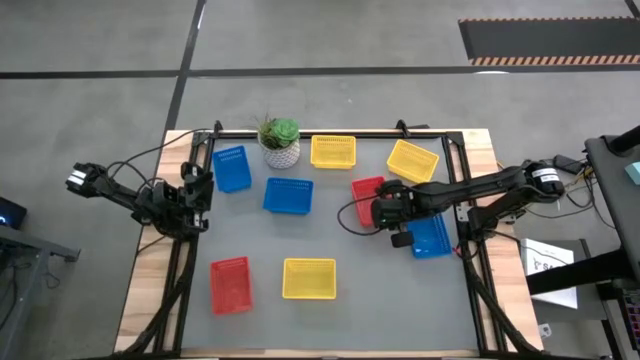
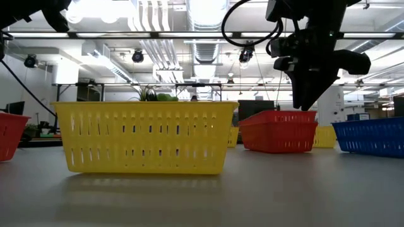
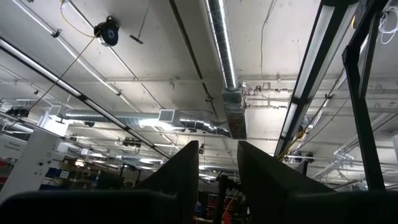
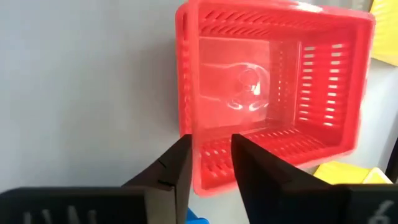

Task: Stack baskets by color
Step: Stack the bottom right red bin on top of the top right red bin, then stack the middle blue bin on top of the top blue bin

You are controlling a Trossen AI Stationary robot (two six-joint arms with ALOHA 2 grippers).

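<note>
We saw the right hand (image 4: 208, 163) hovering over the red basket (image 4: 270, 93) mid-bench, fingers parted astride its near wall, likely about to grip it. The blue basket (image 1: 432, 238) sat just beside it, tight room. The left hand (image 3: 217, 171) waited at the bench's left edge, fingers apart, empty.

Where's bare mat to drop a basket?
Free: the middle strip between the blue basket and the front yellow basket; also the front right corner below the blue basket. Crowded: around the right end effector over the red basket.
</note>
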